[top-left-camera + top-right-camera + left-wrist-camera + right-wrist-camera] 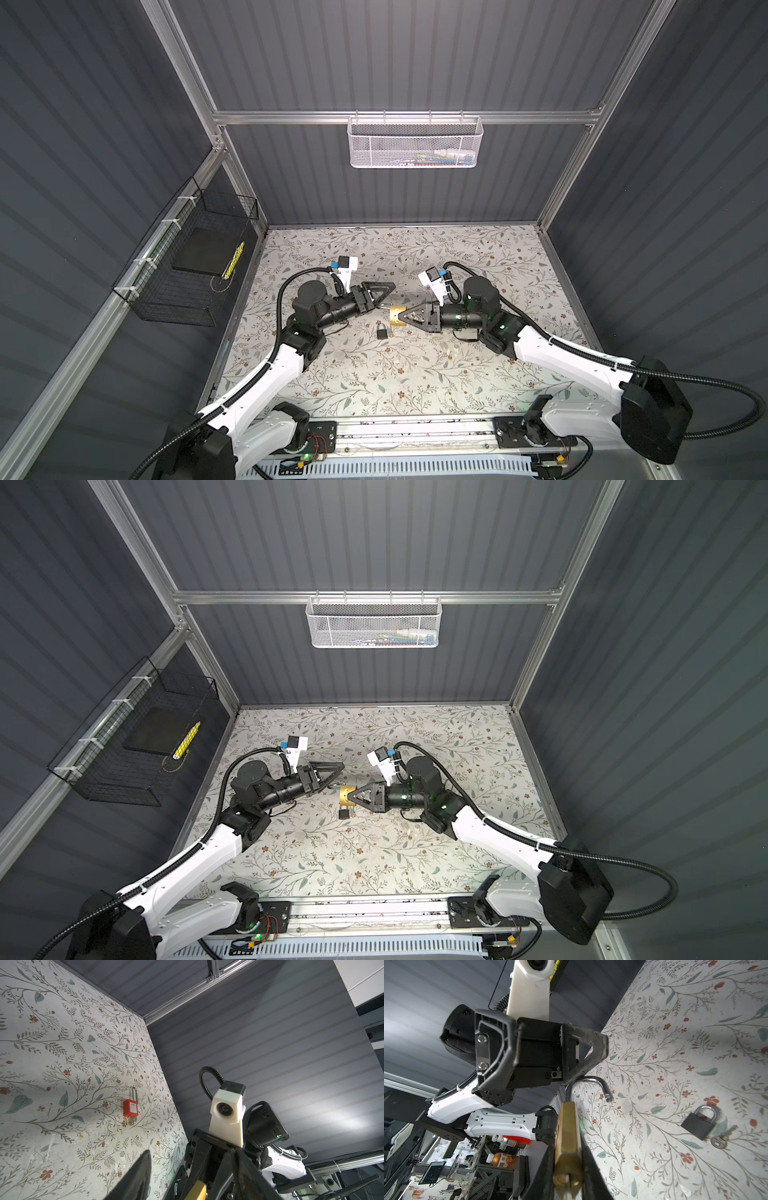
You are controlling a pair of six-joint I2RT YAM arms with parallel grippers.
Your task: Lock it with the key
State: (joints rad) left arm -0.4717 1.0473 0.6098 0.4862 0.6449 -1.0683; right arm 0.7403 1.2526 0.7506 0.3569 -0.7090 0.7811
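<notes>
**Brass padlock (397, 316) clamped in the right gripper, shackle swung open**

The brass padlock was held above the middle of the floral table (374, 374) in both top views, pinched by its body between the fingers of the right gripper (405, 316); much of the body was covered by those fingers. In the right wrist view the shackle (591, 1080) was seen unlatched, its free end hanging clear of the body; a pale glint at the keyway was too blurred to be named. The left gripper (386, 296) was found facing the lock with its jaws spread and nothing clamped between them; whether a finger touched the shackle could not be told. In the left wrist view only a corner of brass was caught at the frame's edge, the rest being cut off. A small dark padlock (697, 1124) was seen closed and lying flat on the table, with a key (724, 1136) just beside it. A red padlock (130, 1108) was shown lying flat on the table in the left wrist view alone; its label could not be read.
</notes>
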